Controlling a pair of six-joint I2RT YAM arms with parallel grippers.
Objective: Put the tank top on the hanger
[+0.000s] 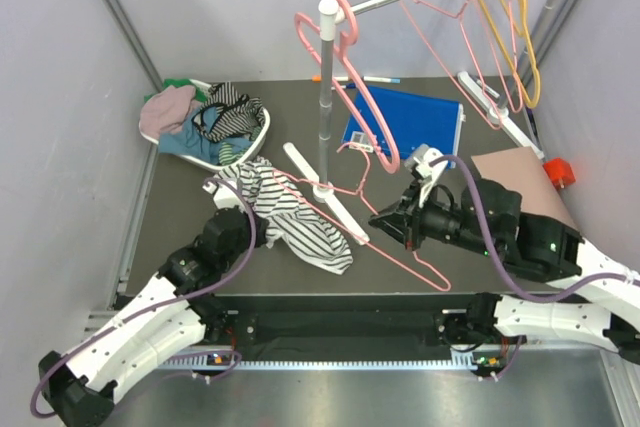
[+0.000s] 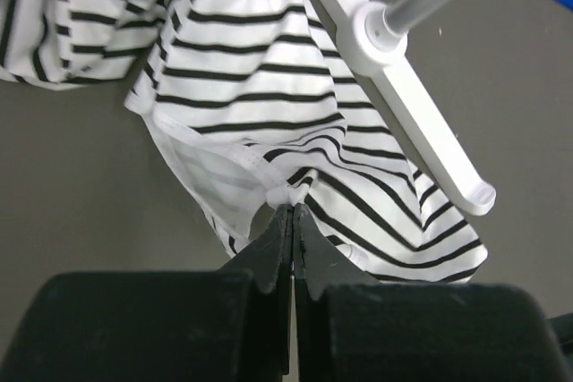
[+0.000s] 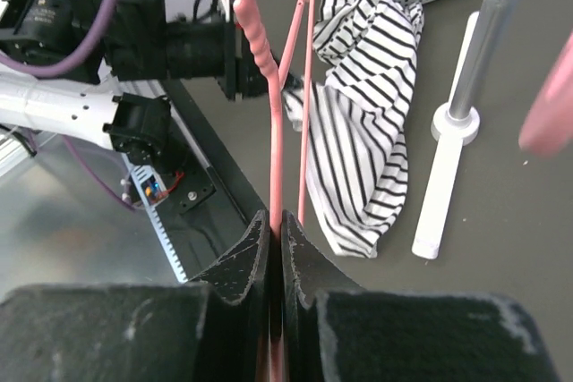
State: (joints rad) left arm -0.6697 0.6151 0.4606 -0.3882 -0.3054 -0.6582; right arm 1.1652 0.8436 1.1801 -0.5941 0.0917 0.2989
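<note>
The white, black-striped tank top (image 1: 295, 217) lies crumpled on the dark table beside the rack's white base. My left gripper (image 1: 252, 219) is shut on a pinch of its hem, seen close in the left wrist view (image 2: 292, 207), with the fabric (image 2: 269, 87) spread beyond the tips. The thin pink wire hanger (image 1: 410, 267) is held slanted high over the table, its far end over the tank top. My right gripper (image 1: 385, 219) is shut on one of its wires; in the right wrist view (image 3: 276, 221) the wire (image 3: 276, 131) runs straight out from the jaws, next to the top (image 3: 358, 123).
A clothes rack pole (image 1: 326, 97) stands mid-table on a white cross base (image 2: 403, 96), carrying thick pink hangers (image 1: 350, 77) and a yellow hanger (image 1: 510, 27). A white basket (image 1: 264, 127) of clothes sits at back left. A blue folder (image 1: 405, 122) and brown sheet (image 1: 520, 182) lie at right.
</note>
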